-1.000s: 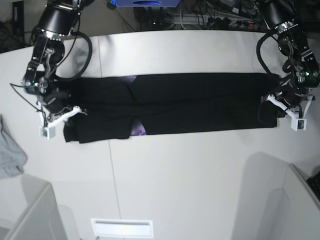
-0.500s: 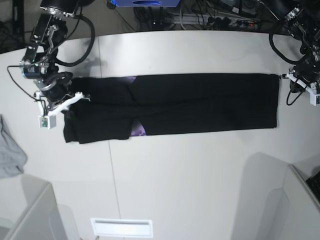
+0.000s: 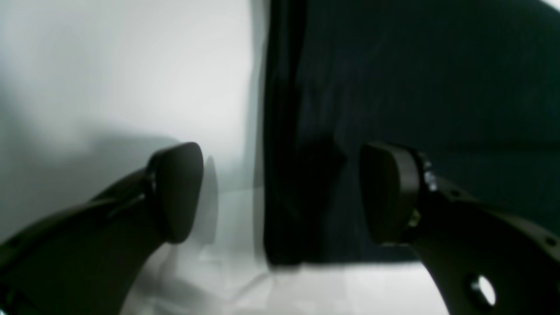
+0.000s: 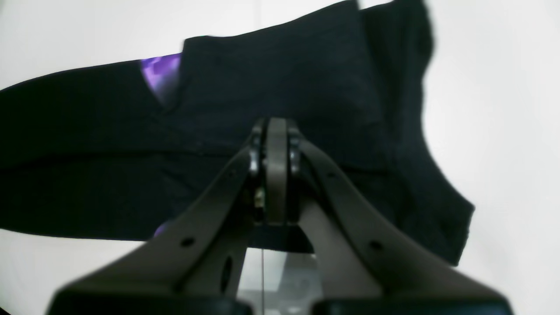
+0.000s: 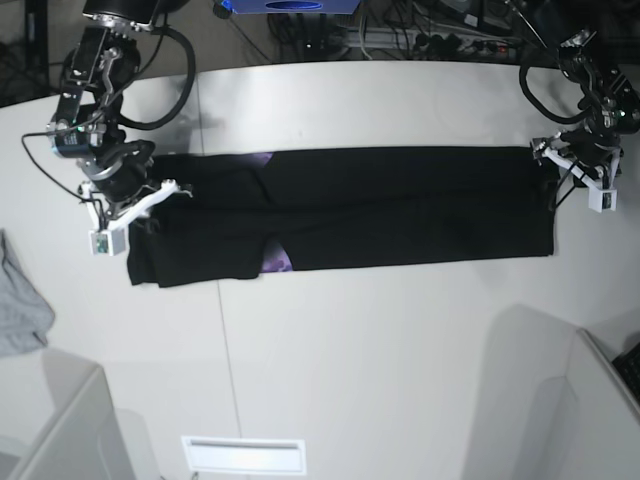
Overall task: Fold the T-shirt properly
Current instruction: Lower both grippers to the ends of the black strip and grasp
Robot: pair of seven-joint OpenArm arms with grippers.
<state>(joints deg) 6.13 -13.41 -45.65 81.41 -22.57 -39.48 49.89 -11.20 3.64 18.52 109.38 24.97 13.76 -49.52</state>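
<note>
T-shirt (image 5: 400, 205): lies flat across the middle of the white table (image 5: 380, 360) as 1 long black band, sleeve end toward the right arm, hem end toward the left arm.
Print: bits of purple peek out at 2 spots near the sleeve end, 1 on the band's far edge, 1 on its near edge (image 5: 280, 262).
Done so far: both long sides look folded in lengthwise, edges fairly straight, hem end square; sleeve end a bit lumpy.
Left to do: my guess, the crosswise folds, bringing 1 end of the band over the other to make a compact packet; none of that is started.
Left gripper (image 3: 280, 192): jaws spread wide and empty, hovering at the hem edge of the T-shirt, 1 pad over bare table, the other over cloth.
Right gripper (image 4: 276, 175): jaws clenched tight together above the sleeve end of the T-shirt; whether a bit of cloth is pinched between the tips, cannot tell.
Grey cloth (image 5: 18, 310): off at the table edge beyond the sleeve end, well apart from the T-shirt, not involved.
Change vs 1 s ago: left gripper was in the air near the hem end, shut; now opened and shifted down toward the far hem corner. Right gripper has moved slightly toward the far side of the sleeve end. T-shirt outline basically unchanged.
</note>
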